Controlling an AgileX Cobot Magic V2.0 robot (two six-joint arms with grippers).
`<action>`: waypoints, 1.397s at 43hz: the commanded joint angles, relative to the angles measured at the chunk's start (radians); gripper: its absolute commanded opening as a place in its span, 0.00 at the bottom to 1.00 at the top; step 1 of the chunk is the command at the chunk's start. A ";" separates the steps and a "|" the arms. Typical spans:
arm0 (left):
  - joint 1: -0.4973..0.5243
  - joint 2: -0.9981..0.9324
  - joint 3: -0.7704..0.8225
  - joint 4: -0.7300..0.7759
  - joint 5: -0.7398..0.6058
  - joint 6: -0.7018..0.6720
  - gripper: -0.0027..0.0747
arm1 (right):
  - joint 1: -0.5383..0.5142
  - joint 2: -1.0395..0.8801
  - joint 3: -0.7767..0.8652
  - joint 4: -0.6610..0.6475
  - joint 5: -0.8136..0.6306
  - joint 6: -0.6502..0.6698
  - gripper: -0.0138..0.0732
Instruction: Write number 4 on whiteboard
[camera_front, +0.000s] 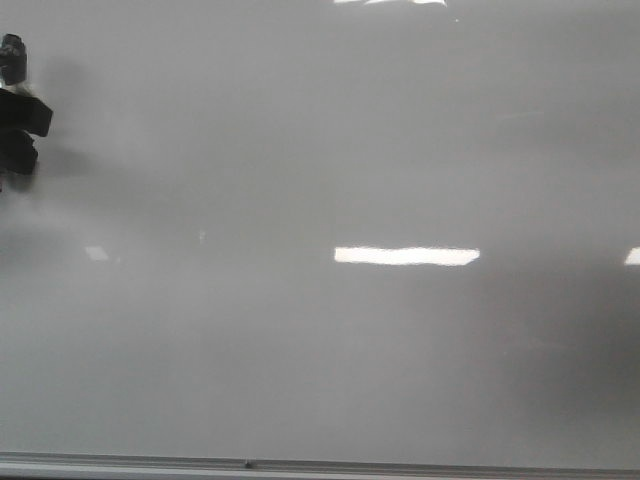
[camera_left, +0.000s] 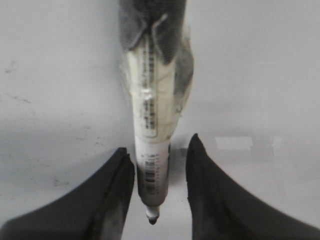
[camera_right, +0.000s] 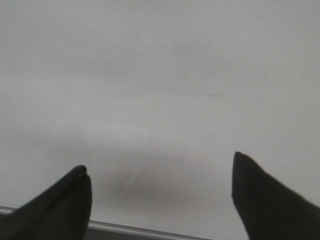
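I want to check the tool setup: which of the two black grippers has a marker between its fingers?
The left gripper: a white marker pen sits between its black fingers, tip toward the glossy whiteboard. The right gripper is open and empty.

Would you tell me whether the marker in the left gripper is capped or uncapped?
Uncapped: the marker shows its bare dark tip, pointing at the whiteboard between the left gripper's fingers.

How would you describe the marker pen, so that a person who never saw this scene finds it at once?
Start from the big pale whiteboard. In the left wrist view the left claw is over it, and the marker stands between its dark fingers. It is the only light, labelled cylinder, with a small dark tip.
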 joint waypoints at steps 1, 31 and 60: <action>-0.007 -0.029 -0.031 -0.008 -0.072 -0.001 0.23 | -0.001 -0.003 -0.033 0.000 -0.056 -0.010 0.84; -0.007 -0.216 -0.116 0.020 0.513 0.017 0.09 | -0.001 -0.003 -0.076 0.037 0.113 -0.010 0.84; -0.400 -0.228 -0.409 -0.114 1.017 0.506 0.09 | 0.019 0.014 -0.206 0.489 0.393 -0.523 0.84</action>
